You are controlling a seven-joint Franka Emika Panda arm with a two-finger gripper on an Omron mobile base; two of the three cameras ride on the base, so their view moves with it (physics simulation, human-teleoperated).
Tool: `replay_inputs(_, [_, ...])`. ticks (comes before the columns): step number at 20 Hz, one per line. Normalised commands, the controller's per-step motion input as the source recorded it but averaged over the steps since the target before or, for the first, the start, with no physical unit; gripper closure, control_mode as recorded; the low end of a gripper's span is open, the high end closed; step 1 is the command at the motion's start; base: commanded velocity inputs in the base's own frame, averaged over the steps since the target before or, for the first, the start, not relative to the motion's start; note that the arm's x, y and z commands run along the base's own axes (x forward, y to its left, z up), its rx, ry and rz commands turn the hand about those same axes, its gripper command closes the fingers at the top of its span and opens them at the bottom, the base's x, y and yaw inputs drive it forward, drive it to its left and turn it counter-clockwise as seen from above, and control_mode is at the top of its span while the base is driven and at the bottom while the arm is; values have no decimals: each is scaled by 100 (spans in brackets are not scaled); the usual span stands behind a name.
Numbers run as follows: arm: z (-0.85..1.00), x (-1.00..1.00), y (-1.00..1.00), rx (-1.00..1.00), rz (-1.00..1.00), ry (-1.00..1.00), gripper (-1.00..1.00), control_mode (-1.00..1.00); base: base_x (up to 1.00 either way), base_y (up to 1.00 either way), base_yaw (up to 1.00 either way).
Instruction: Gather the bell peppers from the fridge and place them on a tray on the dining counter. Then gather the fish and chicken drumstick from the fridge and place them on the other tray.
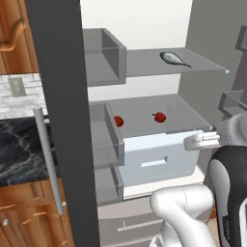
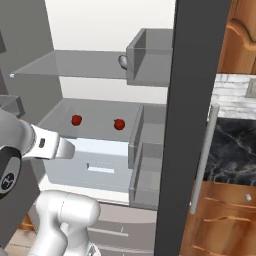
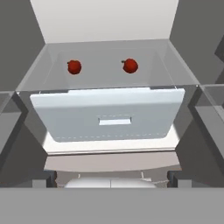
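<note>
— Wooden cabinets (image 1: pixel 12 29) and a dark marble countertop (image 1: pixel 19 149) flank the fridge (image 1: pixel 144 14), whose doors stand wide open. See the peppers?

— Yes, two red bell peppers on the middle shelf (image 1: pixel 144 106). One bell pepper (image 3: pixel 74 66) sits toward the shelf's left edge, the other bell pepper (image 3: pixel 130 65) nearer the middle, well apart, both closer to the front edge than the back wall.

— And the fish?

— A grey fish (image 1: pixel 174 59) lies on the top shelf (image 1: pixel 202 65), right of center in the left base view. Below the peppers is a pale drawer (image 3: pixel 107 113), shut.

— What about the arm?

— Its end effector (image 3: pixel 111 177) hangs in front of the drawer, fingertips (image 3: pixel 51 178) spread wide, holding nothing.
</note>
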Motion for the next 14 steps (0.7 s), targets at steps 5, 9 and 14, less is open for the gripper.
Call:
replay_inputs(5, [0,0,0,0,0,0,-100,100,80,18,0])
replay_inputs(9, [0,0,0,0,0,0,-100,100,42,13,-1])
replay_inputs(14, [45,-42,-9,-10,-2,-18,-100,-100,0,0,-1])
